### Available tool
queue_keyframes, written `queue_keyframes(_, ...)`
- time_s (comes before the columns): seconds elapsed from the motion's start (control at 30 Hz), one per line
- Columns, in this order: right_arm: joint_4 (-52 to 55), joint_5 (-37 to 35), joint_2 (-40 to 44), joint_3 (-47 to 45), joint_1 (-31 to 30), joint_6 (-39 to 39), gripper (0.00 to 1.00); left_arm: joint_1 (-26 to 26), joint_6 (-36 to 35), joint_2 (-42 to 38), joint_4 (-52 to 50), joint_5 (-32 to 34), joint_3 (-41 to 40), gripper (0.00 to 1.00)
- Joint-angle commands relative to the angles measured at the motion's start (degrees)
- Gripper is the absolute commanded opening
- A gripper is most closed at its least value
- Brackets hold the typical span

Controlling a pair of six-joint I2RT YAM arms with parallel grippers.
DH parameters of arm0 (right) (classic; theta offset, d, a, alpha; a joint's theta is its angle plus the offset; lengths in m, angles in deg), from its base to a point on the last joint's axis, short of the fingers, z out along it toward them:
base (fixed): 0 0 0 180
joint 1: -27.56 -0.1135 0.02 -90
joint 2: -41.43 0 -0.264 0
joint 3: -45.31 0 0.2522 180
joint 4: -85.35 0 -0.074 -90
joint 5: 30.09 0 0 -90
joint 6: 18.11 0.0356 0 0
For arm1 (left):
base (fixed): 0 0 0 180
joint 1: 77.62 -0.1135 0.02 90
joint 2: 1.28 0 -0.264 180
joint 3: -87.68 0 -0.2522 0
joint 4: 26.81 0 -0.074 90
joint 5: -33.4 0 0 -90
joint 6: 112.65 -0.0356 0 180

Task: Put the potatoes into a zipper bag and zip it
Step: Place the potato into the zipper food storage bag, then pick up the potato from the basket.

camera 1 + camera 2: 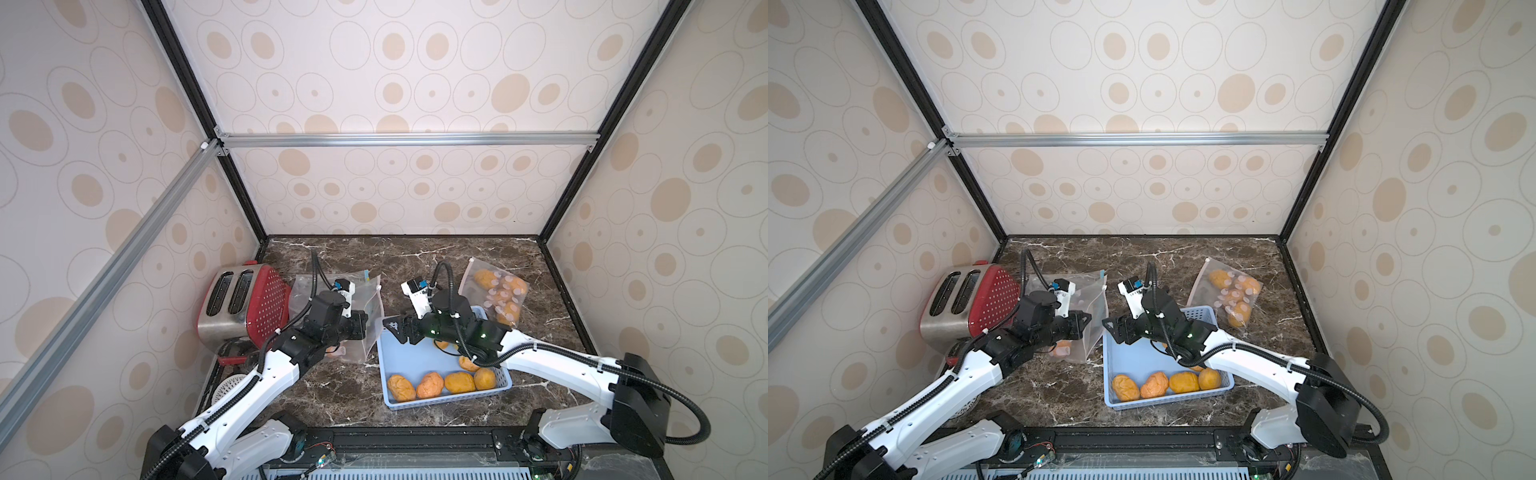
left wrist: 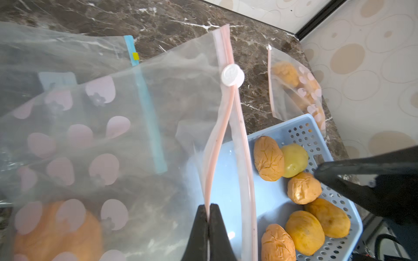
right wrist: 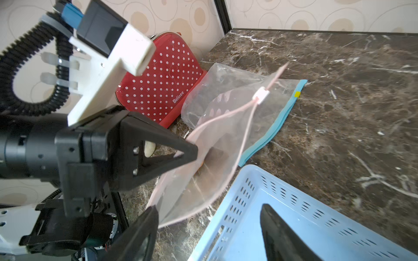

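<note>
Potatoes [image 1: 459, 382] sit in basket [image 1: 409, 357]; left fingers [image 2: 198, 230] pinch zipper bag [image 2: 135, 135].

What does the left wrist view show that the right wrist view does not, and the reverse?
Only the left wrist view shows the potatoes in the blue basket and a second, filled bag. Only the right wrist view shows the red toaster. Both show the basket, and the left gripper shut on the rim of the pink-zippered bag with its white slider.

Four potatoes [image 1: 459, 382] line the basket's [image 1: 409, 357] 6 o'clock side. The right gripper [image 1: 394, 328] hovers over its 11 o'clock corner. At 9 o'clock, the left gripper [image 1: 365, 325] is at the bag's [image 1: 372, 303] edge. A filled bag [image 1: 498, 295] lies at 1 o'clock.
</note>
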Motion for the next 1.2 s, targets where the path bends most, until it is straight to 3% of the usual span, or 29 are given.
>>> queue_keyframes(0.0,1.71,-5.42,3.93,-3.21,0.56,-3.06,0.73,0.24,-2.33,-2.93,-6.01,7.86,4.87,0.00)
queue_keyframes(0.33,4.09,-10.46,8.72,-7.07,1.89,-6.71,0.73,0.10,-5.20,-12.04,-23.20,25.29,14.63,0.00)
queue_keyframes(0.53,4.64,-10.21,7.48,-6.61,2.14,-6.42,0.73,0.14,-6.49,-12.33,-30.96,29.79,17.92,0.00)
queue_keyframes(0.67,5.03,-10.38,6.15,-6.47,2.33,-5.64,0.73,0.15,-7.06,-10.39,-28.39,26.73,13.89,0.00)
queue_keyframes(1.0,10.70,-11.97,5.54,-5.34,2.44,-3.70,0.73,0.10,-7.54,-1.44,-8.01,12.60,2.17,0.00)
queue_keyframes(1.17,14.40,-10.53,5.04,-5.24,2.47,-2.54,0.73,0.04,-8.51,0.14,-5.28,10.56,0.37,0.00)
